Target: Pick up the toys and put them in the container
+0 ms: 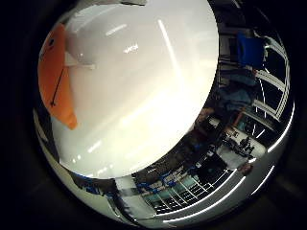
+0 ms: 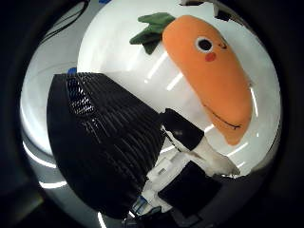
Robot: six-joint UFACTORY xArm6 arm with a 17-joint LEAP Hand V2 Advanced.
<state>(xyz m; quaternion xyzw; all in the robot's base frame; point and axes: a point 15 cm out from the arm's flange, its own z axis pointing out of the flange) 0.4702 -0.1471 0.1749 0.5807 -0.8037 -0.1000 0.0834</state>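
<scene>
Closest to my palm, my robot hand (image 2: pixel 190 156) shows as white and black parts reaching in toward the toy, one white fingertip resting near or against the narrow end of the orange plush carrot with green felt leaves and a stitched smiling face (image 2: pixel 213 71); I cannot tell whether my fingers are spread or curled round it. Beside those parts sits the black ribbed mesh container (image 2: pixel 99 156), its wall close against my palm view and just beside the carrot. The carrot lies flat on the glossy white round counter (image 1: pixel 139 86), apparently outside the container. I judge I am at the reaching step, with the grasp not yet made: the next move calls for closing round the carrot's body, lifting it and carrying it over the container's rim. That rim, so near, could catch my fingers or the toy. Beyond the counter's edge lies a cluttered room with a blue chair (image 1: pixel 250 49), well apart and no obstacle.
</scene>
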